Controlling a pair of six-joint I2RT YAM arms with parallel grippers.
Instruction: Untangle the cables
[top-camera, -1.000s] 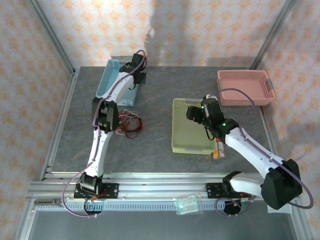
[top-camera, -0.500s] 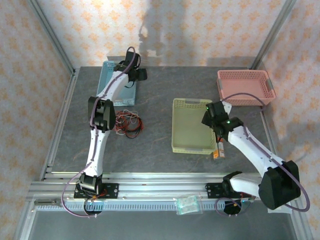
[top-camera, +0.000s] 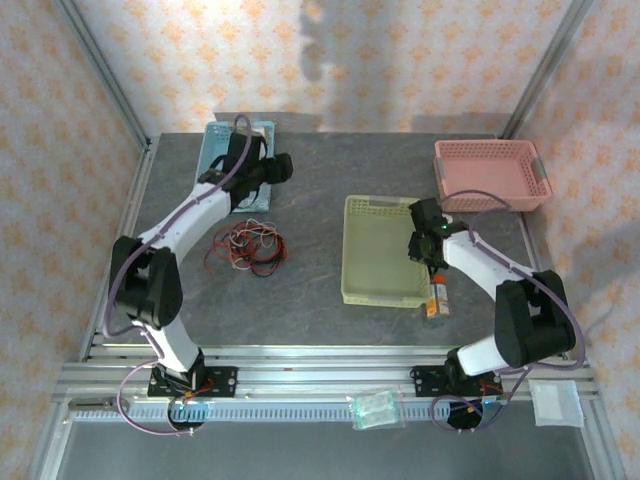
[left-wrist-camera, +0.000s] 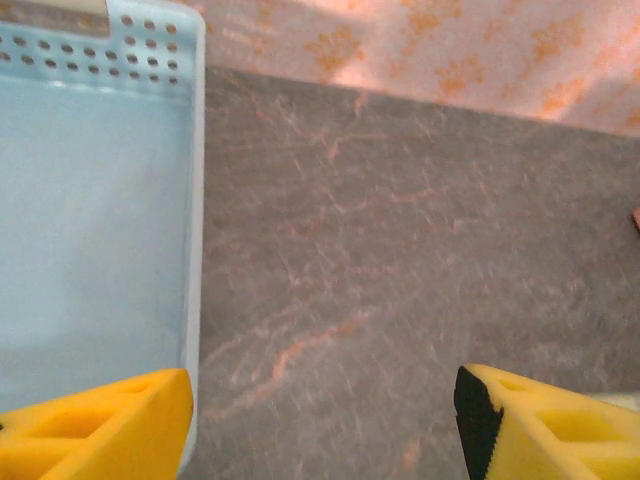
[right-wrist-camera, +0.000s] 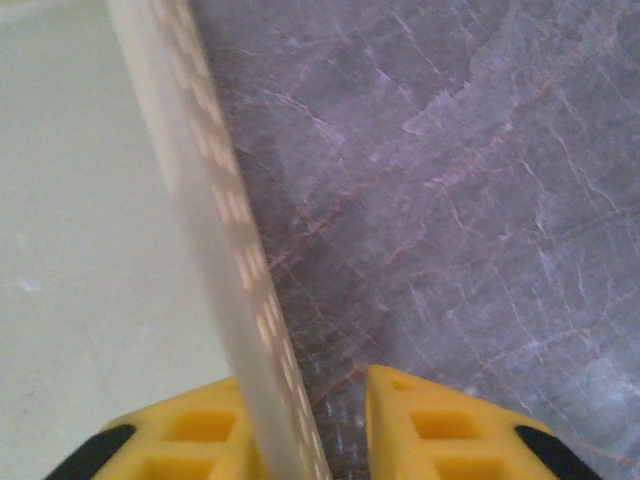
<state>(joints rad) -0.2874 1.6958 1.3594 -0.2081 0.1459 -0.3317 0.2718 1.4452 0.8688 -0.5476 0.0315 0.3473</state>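
The cables (top-camera: 248, 248) lie in one tangled heap of red, black and pale loops on the grey table, left of centre. My left gripper (top-camera: 279, 168) hovers behind them, by the right edge of a blue tray (top-camera: 214, 150). In the left wrist view that gripper (left-wrist-camera: 322, 410) stands open, with bare tabletop between its yellow fingers (left-wrist-camera: 110, 420). My right gripper (top-camera: 426, 258) is far from the cables, at the right wall of a yellow-green basket (top-camera: 380, 296). There the gripper (right-wrist-camera: 303, 385) straddles the basket wall (right-wrist-camera: 220, 200); its jaws are narrow, with a gap on the right side.
A pink basket (top-camera: 490, 176) stands at the back right. A small orange and white object (top-camera: 437, 298) lies just right of the yellow-green basket. A clear plastic bag (top-camera: 375, 408) rests on the front rail. The blue tray (left-wrist-camera: 90, 220) looks empty.
The left gripper opened and drew back right of the blue tray, while its elbow swung out to the left. The right gripper moved onto the basket's right wall and its jaws narrowed.
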